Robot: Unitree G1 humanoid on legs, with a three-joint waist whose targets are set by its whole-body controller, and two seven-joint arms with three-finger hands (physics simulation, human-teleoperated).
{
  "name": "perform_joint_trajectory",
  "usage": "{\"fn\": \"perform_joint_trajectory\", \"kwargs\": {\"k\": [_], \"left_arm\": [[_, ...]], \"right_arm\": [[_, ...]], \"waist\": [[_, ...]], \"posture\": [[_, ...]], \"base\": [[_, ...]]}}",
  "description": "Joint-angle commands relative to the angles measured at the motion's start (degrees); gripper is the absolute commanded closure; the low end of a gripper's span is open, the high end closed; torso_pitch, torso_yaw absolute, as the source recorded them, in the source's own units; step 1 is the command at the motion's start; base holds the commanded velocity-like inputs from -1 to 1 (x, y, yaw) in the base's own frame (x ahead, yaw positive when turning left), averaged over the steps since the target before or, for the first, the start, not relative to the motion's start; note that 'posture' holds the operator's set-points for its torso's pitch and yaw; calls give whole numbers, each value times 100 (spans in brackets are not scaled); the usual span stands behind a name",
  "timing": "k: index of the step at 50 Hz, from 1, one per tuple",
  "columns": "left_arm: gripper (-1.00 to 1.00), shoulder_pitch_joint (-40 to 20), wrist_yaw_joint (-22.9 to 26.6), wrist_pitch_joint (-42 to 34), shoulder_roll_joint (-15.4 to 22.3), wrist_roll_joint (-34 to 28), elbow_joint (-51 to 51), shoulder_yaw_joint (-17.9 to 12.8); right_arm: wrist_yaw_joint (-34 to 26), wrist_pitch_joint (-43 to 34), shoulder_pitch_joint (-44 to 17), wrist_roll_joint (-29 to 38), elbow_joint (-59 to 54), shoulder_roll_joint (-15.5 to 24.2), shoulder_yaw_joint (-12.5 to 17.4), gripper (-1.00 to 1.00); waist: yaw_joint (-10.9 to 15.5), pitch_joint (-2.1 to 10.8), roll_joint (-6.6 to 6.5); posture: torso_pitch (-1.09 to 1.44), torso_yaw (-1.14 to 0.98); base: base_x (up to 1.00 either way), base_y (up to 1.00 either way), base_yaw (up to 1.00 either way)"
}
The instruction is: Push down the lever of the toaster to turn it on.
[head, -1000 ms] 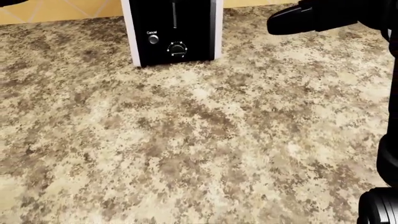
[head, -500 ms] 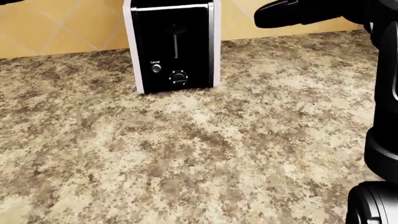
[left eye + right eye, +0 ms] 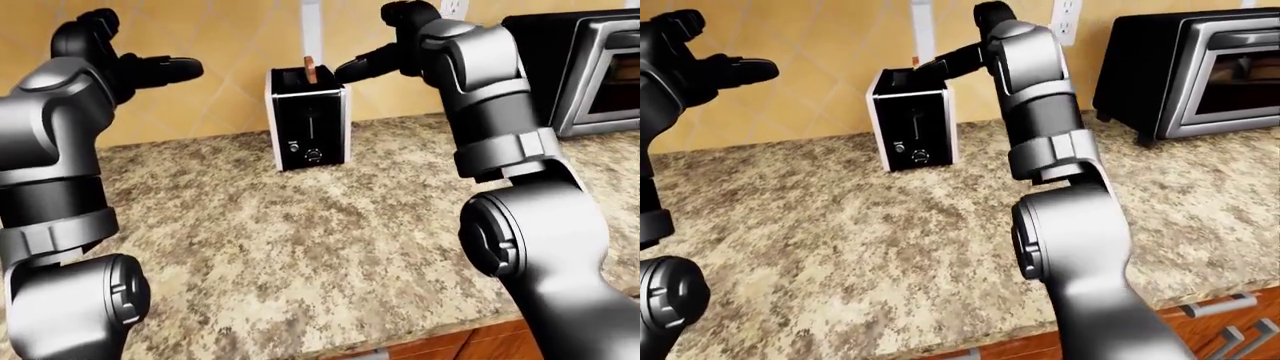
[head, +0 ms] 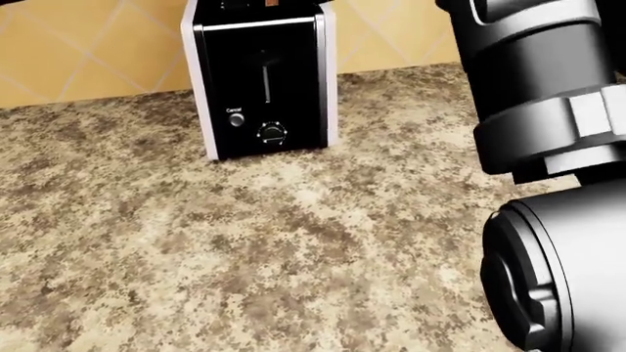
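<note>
A: We log the toaster [image 4: 262, 81] at twelve o'clock on the counter [image 4: 244, 249]; lever slot [image 4: 265, 82] faces us.

B: Stiff, springy. Press from above. Right hand [image 3: 375, 58] fingers extended, empty; left hand [image 3: 150, 69] likewise.

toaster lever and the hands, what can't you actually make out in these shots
- Toaster lever: in the head view only a dark slot shows; the knob is not distinguishable, black on black.
- Toaster top: cut off by the head view's top edge.
- Right hand: black fingers near the toaster top; contact unclear in both eye views.
- Left hand: finger spread unclear.
</note>
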State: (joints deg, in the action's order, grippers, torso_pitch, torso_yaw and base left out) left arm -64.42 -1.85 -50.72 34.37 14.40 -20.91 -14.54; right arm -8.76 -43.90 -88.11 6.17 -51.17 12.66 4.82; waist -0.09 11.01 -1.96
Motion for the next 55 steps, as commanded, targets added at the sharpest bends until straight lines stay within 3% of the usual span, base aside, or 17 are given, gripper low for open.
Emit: {"fn": "perform_joint_trajectory", "kwargs": {"k": [1, 8, 16, 35, 55], "left_arm": [[-100, -226, -17, 160, 84, 0, 208, -23], [-100, -165, -1, 196, 88, 3, 207, -38], [-100, -96, 19, 112, 102, 86, 322, -65], [-100, -64, 27, 64, 112, 148, 397, -71], [-100, 39, 46, 126, 89, 168, 389, -89]], "right_arm": [[96, 545, -320, -36, -85, -24, -4, -100], [205, 1411, -511, -127, -1194, -432, -47, -100], [242, 1732, -331, 47, -1574, -821, -183, -100], [168, 2030, -507, 134, -1901, -1130, -105, -100], [127, 2285, -277, 174, -2010, -1384, -117, -100]], "waist": [[-4, 130, -34], [-32, 124, -83], [-38, 122, -116], [-7, 110, -146], [16, 135, -149]], "posture": [[-30, 0], [-30, 0], [-30, 0], [-30, 0], [-30, 0]], "base": [[0, 0, 0], [0, 0, 0], [0, 0, 0], [0, 0, 0], [0, 0, 0]]}}
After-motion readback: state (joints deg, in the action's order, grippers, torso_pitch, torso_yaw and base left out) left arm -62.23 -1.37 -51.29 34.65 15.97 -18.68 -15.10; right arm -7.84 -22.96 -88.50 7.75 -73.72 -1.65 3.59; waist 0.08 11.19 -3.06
